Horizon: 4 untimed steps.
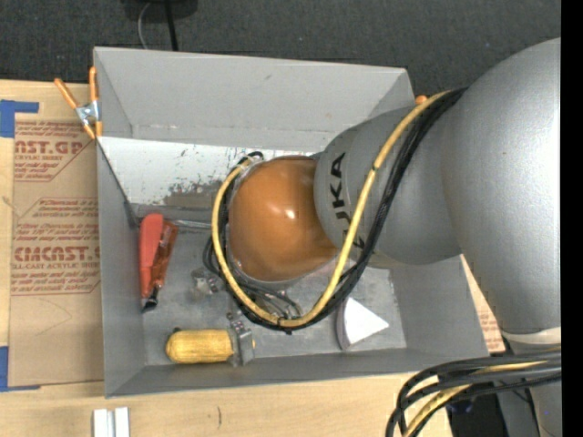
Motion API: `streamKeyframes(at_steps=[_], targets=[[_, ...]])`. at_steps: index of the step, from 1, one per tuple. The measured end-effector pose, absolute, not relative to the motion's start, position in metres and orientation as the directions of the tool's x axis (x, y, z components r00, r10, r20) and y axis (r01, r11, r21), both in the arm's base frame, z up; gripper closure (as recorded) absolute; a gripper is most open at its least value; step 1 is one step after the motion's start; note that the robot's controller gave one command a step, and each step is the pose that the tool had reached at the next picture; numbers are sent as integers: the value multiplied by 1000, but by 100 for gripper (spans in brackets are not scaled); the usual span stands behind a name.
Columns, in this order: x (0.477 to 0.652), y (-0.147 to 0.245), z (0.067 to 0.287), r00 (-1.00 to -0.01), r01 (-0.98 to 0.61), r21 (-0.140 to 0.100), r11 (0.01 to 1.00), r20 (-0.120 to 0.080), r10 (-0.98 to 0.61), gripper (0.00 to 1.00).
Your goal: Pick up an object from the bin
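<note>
Over bin (273, 89) centre, tool (258, 300) near yellow cylinder (199, 345)

Silver arm (510, 171), orange cover (273, 217), yellow-black cables (363, 230)

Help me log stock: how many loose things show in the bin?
3: red tool by the left wall, yellow handle at the front, white wedge front right. The arm may hide more.

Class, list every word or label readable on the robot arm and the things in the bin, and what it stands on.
"UKA": on the grey arm, beside its orange cover; the word's start is hidden.
No readable text: red tool, yellow piece, white piece.
</note>
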<state>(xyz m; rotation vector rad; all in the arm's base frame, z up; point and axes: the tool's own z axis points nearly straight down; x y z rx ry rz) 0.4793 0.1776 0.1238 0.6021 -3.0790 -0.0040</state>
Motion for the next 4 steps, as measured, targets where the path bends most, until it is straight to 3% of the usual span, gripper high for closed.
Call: streamKeyframes(at_steps=[1, 2, 3, 4], targets=[[480, 186, 119, -858, -514, 2, 858, -3, -514, 0], [484, 194, 71, -889, -458, 2, 889, -14, -458, 0], [480, 194, 70, -718, -696, 1, 718, -6, -696, 100], [480, 194, 70, -719, -695, 2, 719, -6, -695, 100]])
